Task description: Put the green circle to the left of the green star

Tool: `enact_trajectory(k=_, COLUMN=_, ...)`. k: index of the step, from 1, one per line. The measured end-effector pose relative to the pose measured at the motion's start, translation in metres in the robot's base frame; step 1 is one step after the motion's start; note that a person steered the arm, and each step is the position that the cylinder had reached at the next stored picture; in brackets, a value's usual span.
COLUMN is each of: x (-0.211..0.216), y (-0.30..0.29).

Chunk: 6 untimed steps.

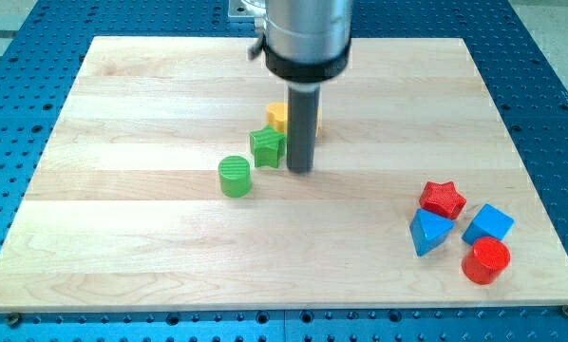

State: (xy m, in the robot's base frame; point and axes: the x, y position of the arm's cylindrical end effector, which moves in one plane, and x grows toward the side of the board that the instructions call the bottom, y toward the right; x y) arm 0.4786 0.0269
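Tip [300,170] is down on the board [123,114], just right of the green star [266,147], touching it or nearly so; can't tell which from this angle. No jaws on this rig, just a bare dark rod, nothing held.

Green circle [235,177] sits below-left of the green star, close but with a small gap. So it's already on the star's left side, slightly toward the view's bottom.

Yellow block [278,116] is just above the star, partly hidden behind the rod; shape unclear.

Cluster at the view's lower right, well apart from the tip:
- red star [442,199] on top
- blue triangle [428,232] below it, touching or nearly
- blue cube [488,224] to the right
- red circle [485,260] at the bottom, right against the blue cube

Board is light wood on a blue perforated table [550,114].
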Motion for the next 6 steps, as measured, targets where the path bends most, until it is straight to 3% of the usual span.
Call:
enact_trajectory(k=1, x=0.063, y=-0.046)
enact_trajectory(k=3, x=0.011, y=-0.065)
enact_trajectory(k=5, x=0.03, y=-0.106)
enact_trajectory(k=6, x=-0.007, y=-0.098)
